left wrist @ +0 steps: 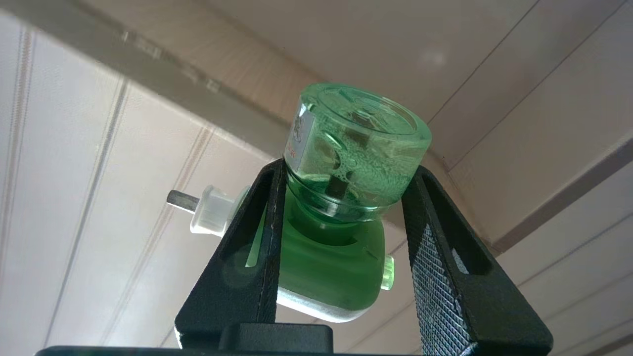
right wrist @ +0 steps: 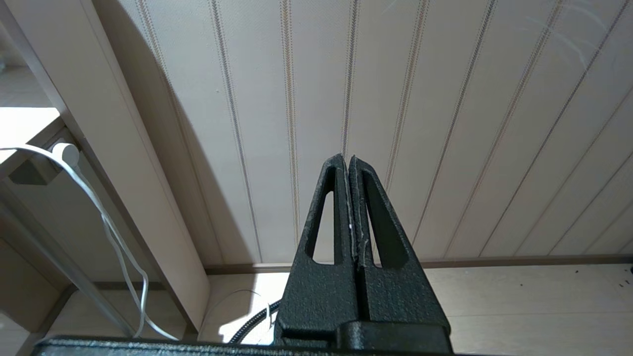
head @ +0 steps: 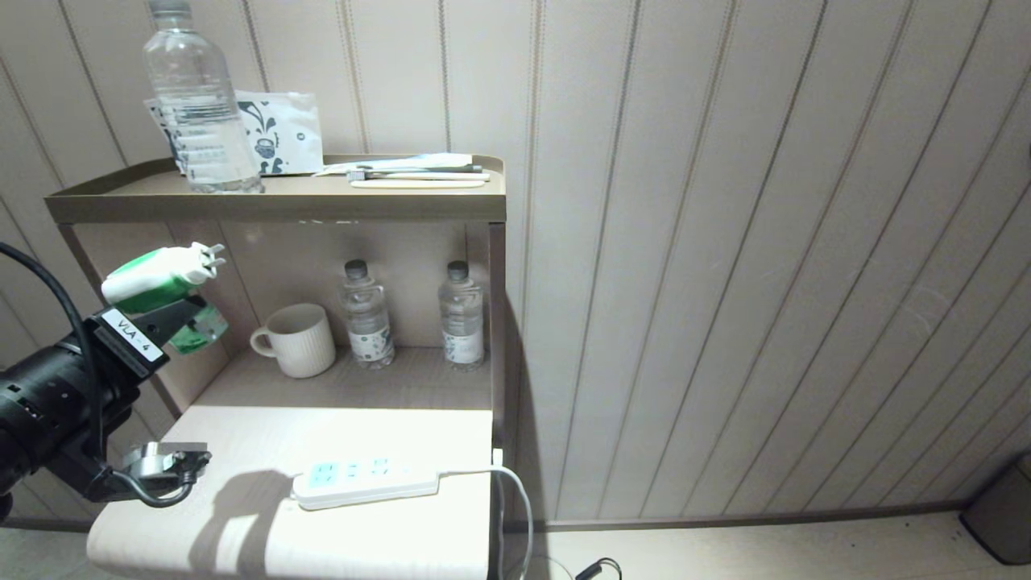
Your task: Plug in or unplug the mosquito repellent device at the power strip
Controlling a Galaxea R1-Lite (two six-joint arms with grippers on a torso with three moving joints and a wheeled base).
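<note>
Gripping the mosquito repellent device (head: 165,278), the left claw (head: 179,312) hangs in the air up and to the left of the power strip (head: 366,480), well clear of it. Fingers (left wrist: 247,247) clamp the device at the neck between its green head and the translucent green bottle (left wrist: 356,148). Device is tilted: metal prongs (head: 214,255) point up and right, toward the underside of the top shelf (head: 274,201); bottle end sits lower, just right of the claw.

Power strip lies flat on the pale bench (head: 242,524), near its right edge, nothing plugged into its blue-tinted sockets. Its white cable (head: 515,499) leaves the right end and drops over the bench edge.

Behind the power strip, in the open lower shelf: a ribbed white mug (head: 296,340) on the left, then two small water bottles (head: 366,316) side by side to its right. On the top shelf above the strip: a large clear water bottle (head: 197,101), a white printed packet (head: 278,133) behind it, and some flat wrapped items (head: 415,169) to the right.

Right claw (right wrist: 347,163) is closed on nothing, fingers pressed together, facing the panelled wall (right wrist: 445,99) to the right of the power strip's cable (right wrist: 113,237); not visible from the head view.
</note>
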